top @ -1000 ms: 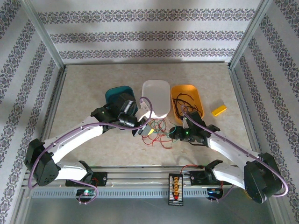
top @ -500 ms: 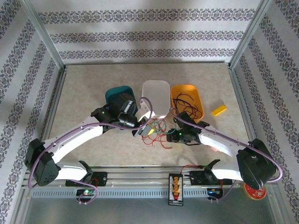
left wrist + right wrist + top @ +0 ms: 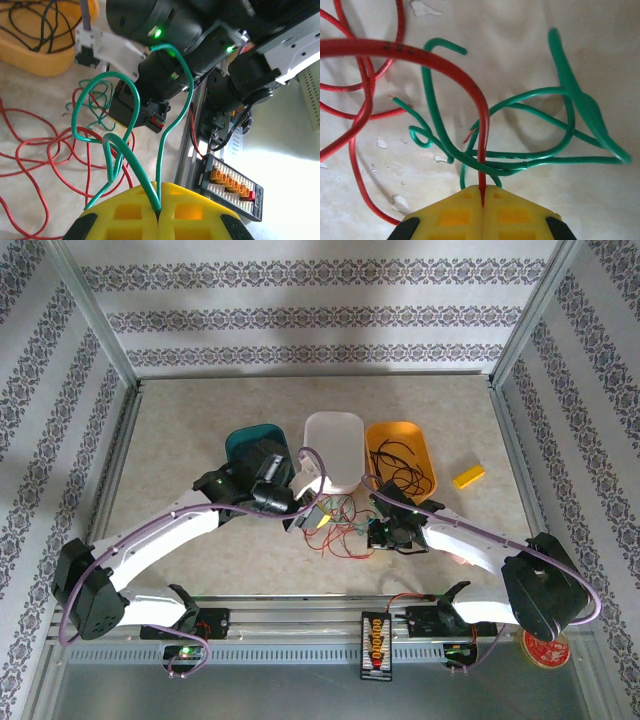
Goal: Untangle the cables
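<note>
While the cables (image 3: 338,525) sprawl on the tabletop (image 3: 200,430) between my wrists, near the white tray (image 3: 335,445), my left jaws clench a green wire (image 3: 159,170) looping straight outward, and my right jaws clench a red wire (image 3: 445,64) arching leftward.

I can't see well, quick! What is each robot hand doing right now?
Left gripper: closed, holding a green cable.
Right gripper: closed, holding a red cable.

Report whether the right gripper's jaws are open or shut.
Shut. The right gripper's yellow jaws meet, with a red cable pinched in the seam between them.
</note>
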